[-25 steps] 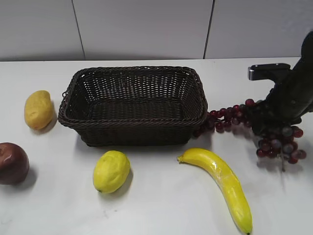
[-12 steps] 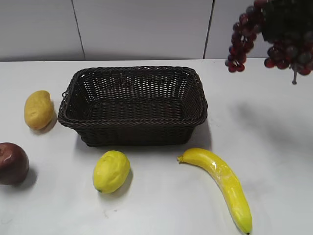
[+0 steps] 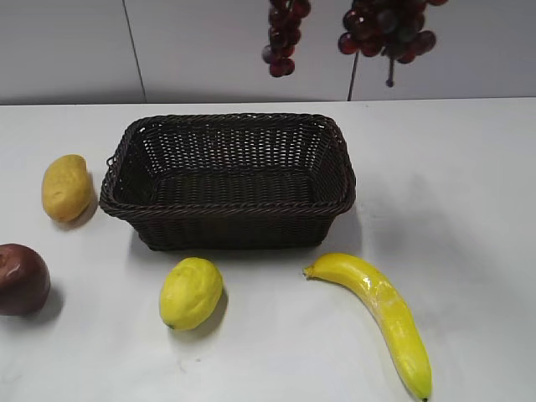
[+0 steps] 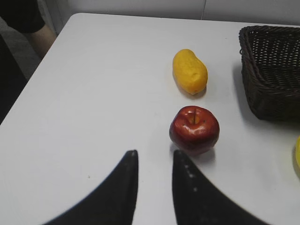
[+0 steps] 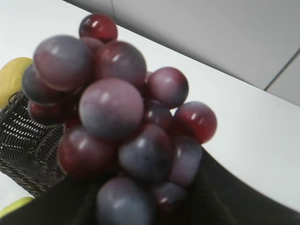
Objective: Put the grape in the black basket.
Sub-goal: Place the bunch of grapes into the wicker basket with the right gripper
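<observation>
The grape bunch (image 3: 381,29) hangs at the top of the exterior view, high above the back of the black basket (image 3: 228,180); one strand (image 3: 285,38) dangles to its left. The right gripper itself is above the frame there. In the right wrist view my right gripper (image 5: 140,197) is shut on the grape bunch (image 5: 112,122), which fills the view, with the basket (image 5: 28,154) below left. The basket's inside shows bare wicker. My left gripper (image 4: 154,157) is open and empty over the table, just left of the red apple (image 4: 194,129); the basket's corner (image 4: 272,70) is at right.
A yellow potato-like fruit (image 3: 66,187) and the dark red apple (image 3: 21,279) lie left of the basket. A lemon (image 3: 191,292) and a banana (image 3: 381,314) lie in front of it. A grey wall stands behind the table.
The right gripper lifted the grape bunch off the table at the basket's right and carried it up and left, to high above the basket's back edge.
</observation>
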{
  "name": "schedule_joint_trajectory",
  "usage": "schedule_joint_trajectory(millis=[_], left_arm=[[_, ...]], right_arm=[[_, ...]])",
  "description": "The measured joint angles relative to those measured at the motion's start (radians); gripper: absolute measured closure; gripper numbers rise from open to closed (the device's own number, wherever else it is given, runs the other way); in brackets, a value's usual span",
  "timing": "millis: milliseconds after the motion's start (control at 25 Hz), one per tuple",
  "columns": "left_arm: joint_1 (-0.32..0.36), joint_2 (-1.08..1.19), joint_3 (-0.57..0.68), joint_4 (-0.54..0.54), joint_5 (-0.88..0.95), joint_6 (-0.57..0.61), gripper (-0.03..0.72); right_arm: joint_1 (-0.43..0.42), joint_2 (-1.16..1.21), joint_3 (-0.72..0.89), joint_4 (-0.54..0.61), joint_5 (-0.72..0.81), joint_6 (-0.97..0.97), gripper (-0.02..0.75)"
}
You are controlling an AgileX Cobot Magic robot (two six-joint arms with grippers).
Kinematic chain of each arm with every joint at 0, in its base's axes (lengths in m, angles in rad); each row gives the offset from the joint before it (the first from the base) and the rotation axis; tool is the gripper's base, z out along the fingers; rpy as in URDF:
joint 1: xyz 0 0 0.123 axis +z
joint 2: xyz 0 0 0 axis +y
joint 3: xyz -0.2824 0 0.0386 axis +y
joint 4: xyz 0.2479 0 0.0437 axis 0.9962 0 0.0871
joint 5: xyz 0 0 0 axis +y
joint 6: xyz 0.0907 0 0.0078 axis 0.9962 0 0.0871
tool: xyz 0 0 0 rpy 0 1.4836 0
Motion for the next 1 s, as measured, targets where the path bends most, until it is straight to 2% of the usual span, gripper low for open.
schedule_joint_trajectory(millis=[320, 680, 760, 840, 880, 1000], left_arm=[[0.0, 0.0, 0.0, 0.0, 0.0, 0.0, 0.455], [0.0, 0.0, 0.0, 0.0, 0.0, 0.0, 0.455], [0.0, 0.0, 0.0, 0.0, 0.0, 0.0, 0.455], [0.0, 0.0, 0.0, 0.0, 0.0, 0.0, 0.456], [0.0, 0.0, 0.0, 0.0, 0.0, 0.0, 0.456], [0.0, 0.0, 0.0, 0.0, 0.0, 0.0, 0.456]], right_arm=[[0.097, 0.211, 0.0, 0.001, -0.085, -0.001, 0.438], [0.114, 0.431, 0.0, 0.001, -0.179, -0.001, 0.432], [0.114, 0.446, 0.0, 0.001, -0.18, -0.001, 0.329], [0.114, 0.447, -0.002, 0.001, -0.187, -0.003, 0.164], [0.114, 0.447, -0.007, 0.001, -0.187, -0.003, 0.132], [0.114, 0.446, -0.042, 0.0, -0.145, -0.003, 0.118]])
